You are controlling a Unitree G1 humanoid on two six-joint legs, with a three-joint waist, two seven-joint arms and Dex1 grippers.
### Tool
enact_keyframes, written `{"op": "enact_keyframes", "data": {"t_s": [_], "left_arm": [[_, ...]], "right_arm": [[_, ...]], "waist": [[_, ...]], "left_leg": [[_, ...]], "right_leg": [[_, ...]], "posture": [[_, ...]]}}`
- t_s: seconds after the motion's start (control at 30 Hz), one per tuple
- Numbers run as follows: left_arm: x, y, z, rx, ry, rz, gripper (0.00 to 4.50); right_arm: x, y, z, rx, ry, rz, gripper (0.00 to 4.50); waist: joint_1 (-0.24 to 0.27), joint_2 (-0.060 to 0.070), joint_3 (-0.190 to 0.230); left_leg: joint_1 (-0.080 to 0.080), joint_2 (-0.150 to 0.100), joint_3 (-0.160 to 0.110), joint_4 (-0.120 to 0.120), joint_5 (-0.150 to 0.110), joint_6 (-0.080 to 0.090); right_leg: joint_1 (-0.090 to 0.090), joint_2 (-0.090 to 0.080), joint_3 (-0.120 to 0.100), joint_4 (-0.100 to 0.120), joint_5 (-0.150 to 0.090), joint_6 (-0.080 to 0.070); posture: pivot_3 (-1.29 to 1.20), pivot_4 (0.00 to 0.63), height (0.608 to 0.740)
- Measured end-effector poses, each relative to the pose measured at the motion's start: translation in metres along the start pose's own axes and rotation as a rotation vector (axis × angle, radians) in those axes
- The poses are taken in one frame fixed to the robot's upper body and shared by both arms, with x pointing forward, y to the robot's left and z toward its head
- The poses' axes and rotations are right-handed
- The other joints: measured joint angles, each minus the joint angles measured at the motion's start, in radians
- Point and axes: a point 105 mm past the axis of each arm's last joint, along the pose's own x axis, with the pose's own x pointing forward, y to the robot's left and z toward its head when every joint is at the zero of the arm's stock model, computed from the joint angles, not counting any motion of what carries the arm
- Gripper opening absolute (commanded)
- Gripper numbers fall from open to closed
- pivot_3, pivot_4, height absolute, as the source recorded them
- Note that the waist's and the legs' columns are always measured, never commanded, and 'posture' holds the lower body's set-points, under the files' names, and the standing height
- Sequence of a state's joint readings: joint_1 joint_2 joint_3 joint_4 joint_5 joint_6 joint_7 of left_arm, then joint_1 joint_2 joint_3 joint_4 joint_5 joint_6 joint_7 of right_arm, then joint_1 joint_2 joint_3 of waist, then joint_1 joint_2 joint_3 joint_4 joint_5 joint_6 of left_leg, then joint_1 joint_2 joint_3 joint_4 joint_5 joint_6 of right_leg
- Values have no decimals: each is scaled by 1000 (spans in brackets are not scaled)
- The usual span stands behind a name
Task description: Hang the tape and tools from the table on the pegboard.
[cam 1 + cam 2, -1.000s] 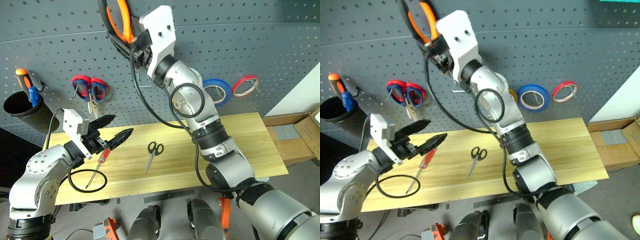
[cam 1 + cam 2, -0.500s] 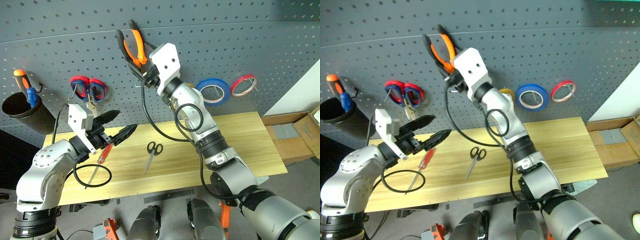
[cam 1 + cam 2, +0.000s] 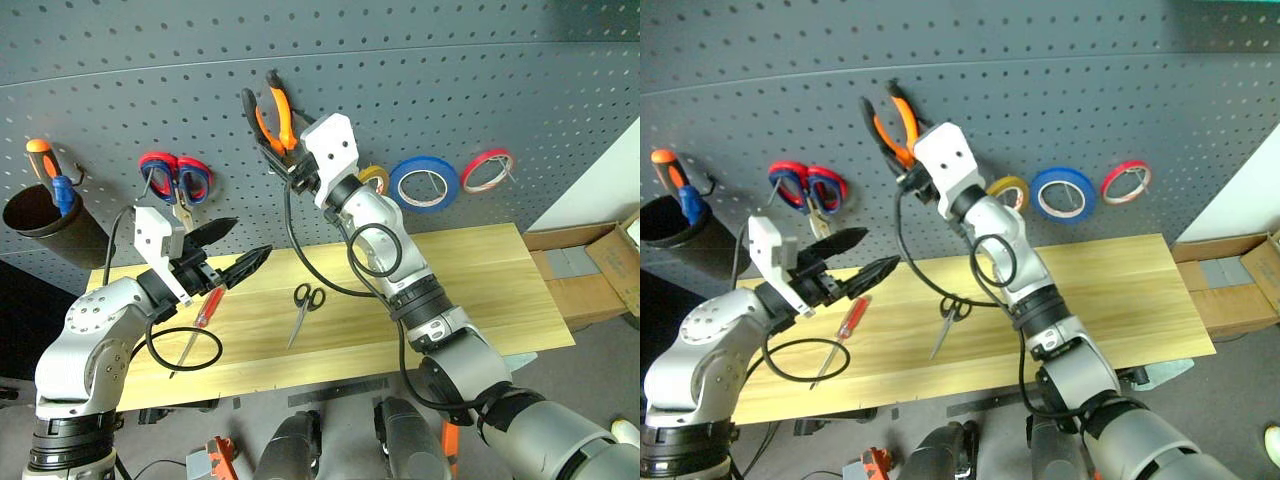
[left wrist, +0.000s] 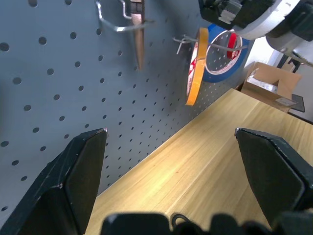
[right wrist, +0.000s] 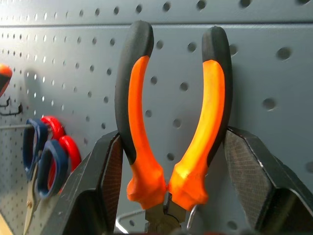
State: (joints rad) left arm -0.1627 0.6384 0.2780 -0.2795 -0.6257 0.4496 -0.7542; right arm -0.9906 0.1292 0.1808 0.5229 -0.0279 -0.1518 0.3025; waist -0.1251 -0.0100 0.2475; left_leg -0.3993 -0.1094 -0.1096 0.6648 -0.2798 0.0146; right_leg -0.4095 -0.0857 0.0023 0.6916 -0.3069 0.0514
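Note:
My right gripper [image 3: 285, 160] is shut on the orange-and-black pliers [image 5: 137, 127], gripping low on the handles, which point up against the dark grey pegboard [image 3: 450, 80]. The yellowish tape [image 3: 375, 178] hangs on a hook just right of that gripper. The red-handled screwdriver [image 3: 203, 312] and the small black scissors [image 3: 305, 303] lie on the wooden table [image 3: 480, 290]. My left gripper [image 3: 250, 240] hovers open and empty high above the table's left part.
Red-and-blue scissors [image 3: 178, 180] hang at the left of the board. Farther left, a black cup [image 3: 40, 215] holds an orange-and-blue screwdriver. A blue roll [image 3: 425, 183] and a red roll [image 3: 490, 170] hang to the right. Cardboard boxes [image 3: 590, 270] stand past the table's right end.
My right arm has lowered the pliers along the pegboard, from the top of the picture to just above the tape's level. The left gripper has stayed open in place.

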Motion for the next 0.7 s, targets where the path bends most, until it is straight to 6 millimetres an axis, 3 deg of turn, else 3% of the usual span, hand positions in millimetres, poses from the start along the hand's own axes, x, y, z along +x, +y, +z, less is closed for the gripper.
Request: {"op": "enact_keyframes", "data": {"t_s": [0.03, 0.2, 0.43, 0.57, 0.7], "left_arm": [[0, 0, 0, 0, -1, 1, 4500], [0, 0, -1, 1, 2, 5, 4500], [2, 0, -5, -4, 5, 23, 4500], [-1, -1, -13, -19, 29, 34, 4500], [-1, -2, -24, -12, 78, 49, 4500]], "right_arm": [[-1, 0, -4, 7, 19, -1, 2741], [-5, 0, -7, 18, 48, -5, 4373], [-14, -18, 15, -4, 72, 1, 4443], [-38, -25, 33, 60, 106, 125, 4443], [-74, -35, 45, 166, 175, 273, 4443]], "waist": [[-1, 0, 0], [-8, 0, 0], [-4, 0, 0], [2, 0, 0], [11, -1, 0]], "left_leg": [[0, 0, 0, 0, 0, 0], [0, 0, 0, 0, 0, 0], [0, 0, 0, 3, 0, 0], [0, 0, 1, 1, 0, 0], [-1, 0, 1, 0, 0, 0]], "right_leg": [[0, 0, 0, 0, 0, 0], [0, 0, 1, 0, 0, 0], [0, 0, 1, 3, 0, 0], [0, 0, 2, 1, 0, 0], [0, 0, 3, -1, 0, 0]], "posture": [[-101, 256, 740], [-101, 257, 740], [-106, 265, 740], [-115, 268, 740], [-118, 273, 740]]}}
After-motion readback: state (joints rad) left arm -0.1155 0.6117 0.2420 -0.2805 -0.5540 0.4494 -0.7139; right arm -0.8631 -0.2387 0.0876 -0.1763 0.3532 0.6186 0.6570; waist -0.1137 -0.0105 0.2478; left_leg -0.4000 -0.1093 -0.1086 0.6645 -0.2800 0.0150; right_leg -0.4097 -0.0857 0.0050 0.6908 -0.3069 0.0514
